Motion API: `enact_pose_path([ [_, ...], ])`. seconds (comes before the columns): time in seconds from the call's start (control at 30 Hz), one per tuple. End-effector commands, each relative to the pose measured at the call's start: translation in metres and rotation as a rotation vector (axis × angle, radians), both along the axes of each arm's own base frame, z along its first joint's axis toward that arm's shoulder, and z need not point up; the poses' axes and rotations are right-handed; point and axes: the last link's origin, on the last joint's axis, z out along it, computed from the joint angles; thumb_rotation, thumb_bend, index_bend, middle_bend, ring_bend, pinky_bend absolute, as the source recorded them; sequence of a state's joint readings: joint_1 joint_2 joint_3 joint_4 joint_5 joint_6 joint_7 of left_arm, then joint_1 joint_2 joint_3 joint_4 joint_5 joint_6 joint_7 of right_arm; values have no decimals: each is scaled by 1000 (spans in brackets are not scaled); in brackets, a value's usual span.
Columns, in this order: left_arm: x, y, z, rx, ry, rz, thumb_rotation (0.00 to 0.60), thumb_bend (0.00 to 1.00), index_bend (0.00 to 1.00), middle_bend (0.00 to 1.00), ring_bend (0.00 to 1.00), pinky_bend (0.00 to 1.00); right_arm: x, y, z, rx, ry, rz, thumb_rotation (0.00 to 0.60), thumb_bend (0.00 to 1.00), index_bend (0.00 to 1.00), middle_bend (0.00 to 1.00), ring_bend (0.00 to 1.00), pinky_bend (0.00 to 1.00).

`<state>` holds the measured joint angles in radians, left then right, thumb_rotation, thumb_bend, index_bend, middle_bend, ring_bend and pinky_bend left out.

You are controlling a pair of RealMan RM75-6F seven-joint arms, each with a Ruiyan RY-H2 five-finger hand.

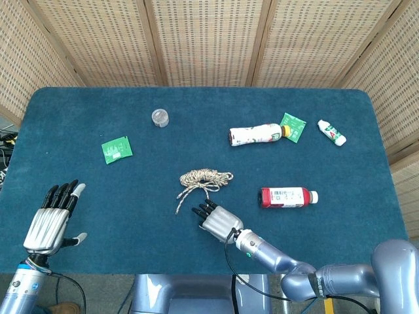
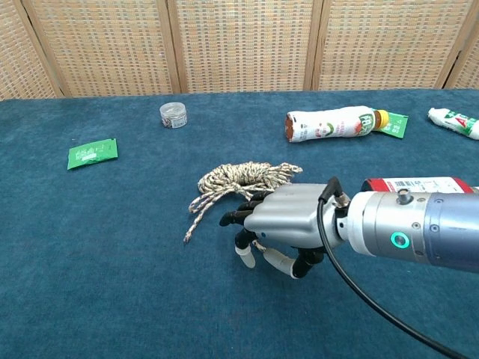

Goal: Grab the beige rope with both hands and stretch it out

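The beige rope point(image 1: 204, 178) is sitting coiled mid-frame, long axis running left-right, loose tails trailing toward the bottom. The right hand point(image 2: 281, 224) is down at the table right by those tails, fingers curling down (can't tell if it's actually pinching anything). The left hand point(image 1: 51, 219) is hanging way off at lower left, fingers spread, holding nothing, so the right is far nearer.

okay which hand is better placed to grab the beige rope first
Likely the right hand: it is down by the beige rope's loose end. The left hand sits open near the table's left edge, far from it.
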<state>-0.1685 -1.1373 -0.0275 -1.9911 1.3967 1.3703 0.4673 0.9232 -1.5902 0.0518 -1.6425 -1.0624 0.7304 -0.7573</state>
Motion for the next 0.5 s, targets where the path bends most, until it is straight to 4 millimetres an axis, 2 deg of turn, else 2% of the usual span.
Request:
enact_pose_path([
  [0.03, 0, 0, 0, -1, -2, 0, 600, 0, 0, 0, 0, 0, -3, 0, 0, -7, 15, -4, 600, 714, 354, 0, 0, 0],
  [0.5, 0, 1, -2, -9, 2, 0, 600, 0, 0, 0, 0, 0, -26, -8, 9, -37, 75, -36, 600, 720, 380, 0, 0, 0],
])
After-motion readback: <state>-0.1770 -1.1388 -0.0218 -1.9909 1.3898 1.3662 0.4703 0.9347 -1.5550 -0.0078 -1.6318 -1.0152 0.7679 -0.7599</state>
